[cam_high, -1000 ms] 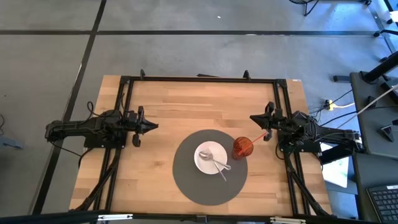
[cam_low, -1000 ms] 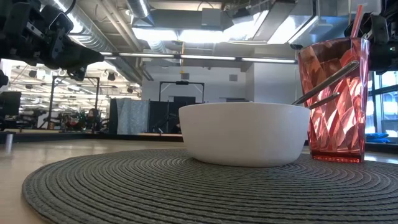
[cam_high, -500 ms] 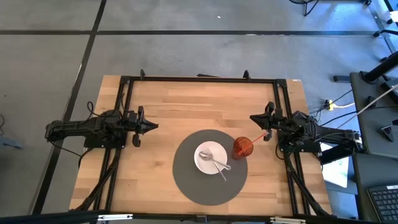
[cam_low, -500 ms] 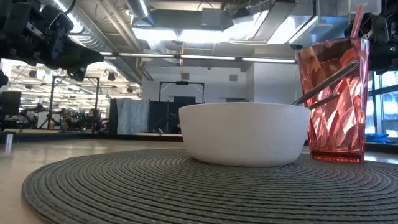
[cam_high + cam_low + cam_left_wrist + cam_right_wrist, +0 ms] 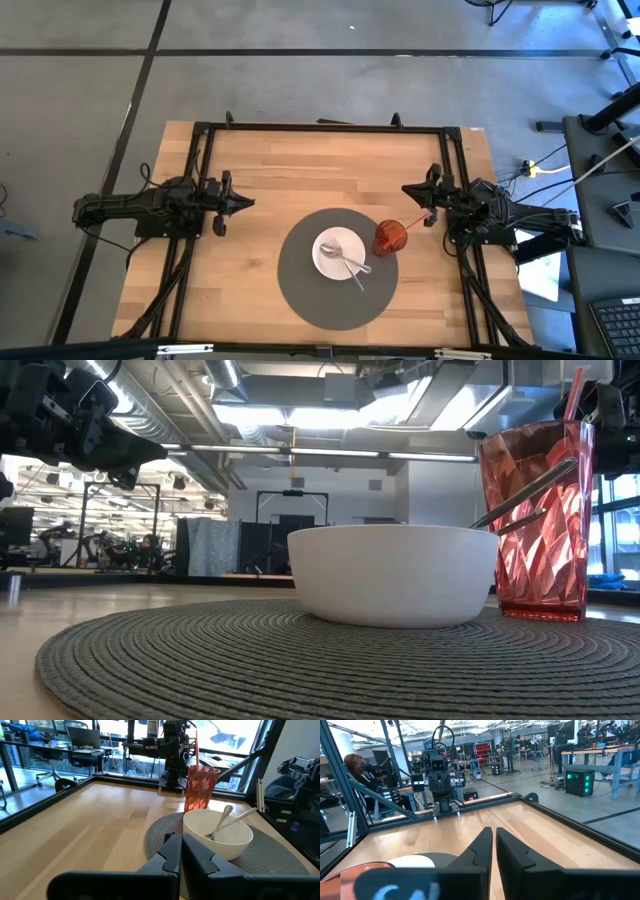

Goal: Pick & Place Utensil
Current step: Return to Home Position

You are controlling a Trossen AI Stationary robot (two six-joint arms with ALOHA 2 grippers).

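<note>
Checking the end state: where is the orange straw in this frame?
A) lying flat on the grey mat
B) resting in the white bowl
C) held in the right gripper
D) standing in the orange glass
D: the orange straw sticks up out of the orange glass, which stands on the grey mat right beside the white bowl.
</note>
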